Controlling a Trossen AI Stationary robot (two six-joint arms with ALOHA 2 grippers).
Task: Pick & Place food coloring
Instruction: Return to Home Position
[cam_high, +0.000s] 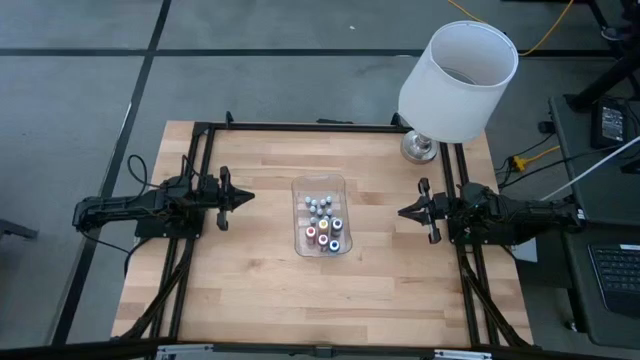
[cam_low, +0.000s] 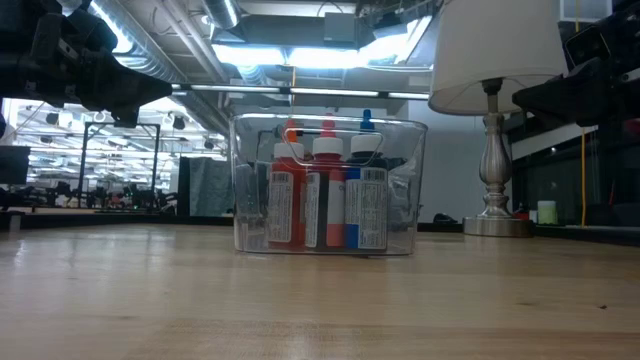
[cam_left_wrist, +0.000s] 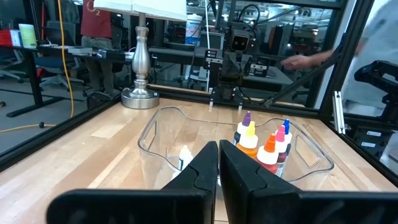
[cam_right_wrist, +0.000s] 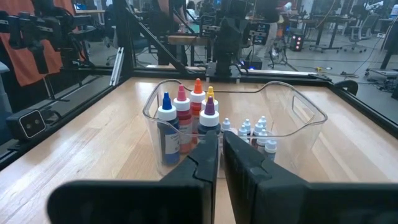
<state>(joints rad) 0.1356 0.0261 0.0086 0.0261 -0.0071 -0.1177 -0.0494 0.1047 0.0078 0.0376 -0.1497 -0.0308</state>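
Note:
A clear plastic tray (cam_high: 320, 184) stands in the middle of the wooden table. Inside it the food coloring bottles stand upright: taller ones with coloured tips (cam_high: 326, 234) at the tray's near end, several tiny white-capped ones (cam_high: 316, 207) behind them. The low view shows the tall bottles (cam_low: 325, 195) through the tray wall. My left gripper (cam_high: 246, 198) is shut, held level left of the tray and pointing at it, clear of it. My right gripper (cam_high: 403, 212) is shut too, held level right of the tray, well short of it. Both wrist views look over shut fingers at the tray (cam_left_wrist: 186, 121) (cam_right_wrist: 292, 102).
A lamp with a big white shade (cam_high: 458, 80) and a silver foot (cam_high: 420, 147) stands at the table's far right corner. A black frame (cam_high: 300, 126) runs along the table's edges. Bare wood lies on all sides of the tray. A person's arm (cam_left_wrist: 311, 59) shows beyond the table.

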